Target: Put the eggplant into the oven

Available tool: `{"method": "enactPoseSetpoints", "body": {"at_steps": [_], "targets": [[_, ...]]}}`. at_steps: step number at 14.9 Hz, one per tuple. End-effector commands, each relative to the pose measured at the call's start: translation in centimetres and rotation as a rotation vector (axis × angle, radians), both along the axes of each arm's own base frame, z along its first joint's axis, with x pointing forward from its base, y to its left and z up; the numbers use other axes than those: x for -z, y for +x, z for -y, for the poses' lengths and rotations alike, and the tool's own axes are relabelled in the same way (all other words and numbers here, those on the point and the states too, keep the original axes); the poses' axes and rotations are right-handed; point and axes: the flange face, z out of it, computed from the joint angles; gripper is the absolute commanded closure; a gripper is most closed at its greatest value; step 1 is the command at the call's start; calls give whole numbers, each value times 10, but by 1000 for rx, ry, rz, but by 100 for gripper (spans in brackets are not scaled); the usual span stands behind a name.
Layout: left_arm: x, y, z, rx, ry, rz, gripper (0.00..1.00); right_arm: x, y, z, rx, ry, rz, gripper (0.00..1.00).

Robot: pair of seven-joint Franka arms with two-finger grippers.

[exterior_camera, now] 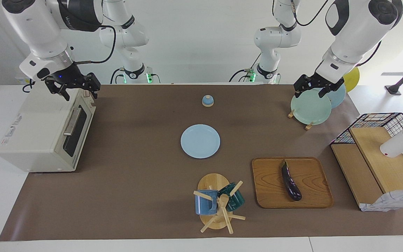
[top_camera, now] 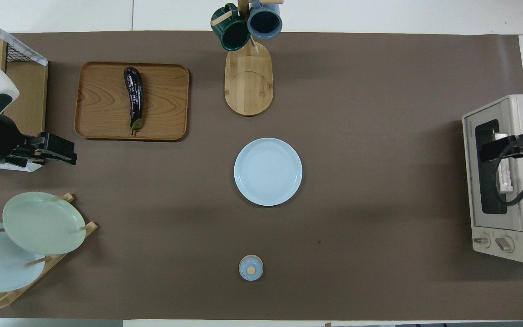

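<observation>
The dark purple eggplant (exterior_camera: 290, 182) (top_camera: 133, 95) lies on a wooden tray (exterior_camera: 313, 196) (top_camera: 102, 109), toward the left arm's end of the table and farther from the robots than the blue plate. The cream oven (exterior_camera: 37, 136) (top_camera: 515, 236) stands at the right arm's end with its dark glass door shut. My left gripper (exterior_camera: 310, 93) (top_camera: 71, 158) is open and empty, raised over the table between the plate rack and the wooden tray. My right gripper (exterior_camera: 79, 94) (top_camera: 483, 153) is open and empty, hanging over the oven's top front edge, above the door handle (exterior_camera: 71, 121).
A light blue plate (exterior_camera: 200, 141) lies mid-table. A mug tree (exterior_camera: 219, 203) holds a blue and a green mug. A plate rack (exterior_camera: 310, 106) holds plates near the left arm. A small blue lid (exterior_camera: 207, 100) lies nearer the robots. A wire-and-wood shelf (exterior_camera: 380, 157) carries a white bottle.
</observation>
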Motion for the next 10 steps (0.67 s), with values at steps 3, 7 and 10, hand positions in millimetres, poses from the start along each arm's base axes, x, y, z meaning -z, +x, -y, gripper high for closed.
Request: {"method": "enactPoseSetpoints", "body": {"at_steps": [3,7,10], "targets": [[-5,-4,-1,2,9,19,0,-3,1,-2,17,31,20,0],[-4,-2,1,1,6,33,0,-3,1,-2,17,31,21,0],[-7,7,2,-4,-4,101,0,-3,1,-2,17,31,21,0]]}}
